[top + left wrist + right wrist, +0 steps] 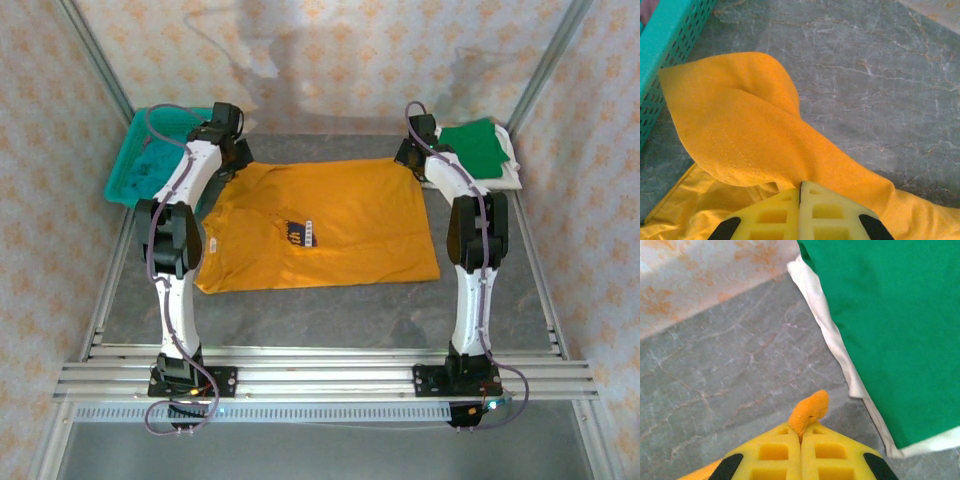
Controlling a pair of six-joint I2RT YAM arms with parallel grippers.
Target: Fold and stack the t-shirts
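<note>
Left gripper [801, 186] pinched tight on orange t-shirt [330, 225] at table's [330, 310] 11 o'clock. Right gripper [801, 434] likewise clamps its 1 o'clock corner, beside green t-shirt [476, 148] lying atop white t-shirt [822, 315].

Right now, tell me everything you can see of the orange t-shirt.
The mustard-orange t-shirt looks like soft knit cotton, with a small dark navy chest print facing up. It lies spread mostly flat on the grey table, collar seemingly towards the left. The left jaws and right jaws are shut on its two far corners, bunching the pinched fabric there.
</note>
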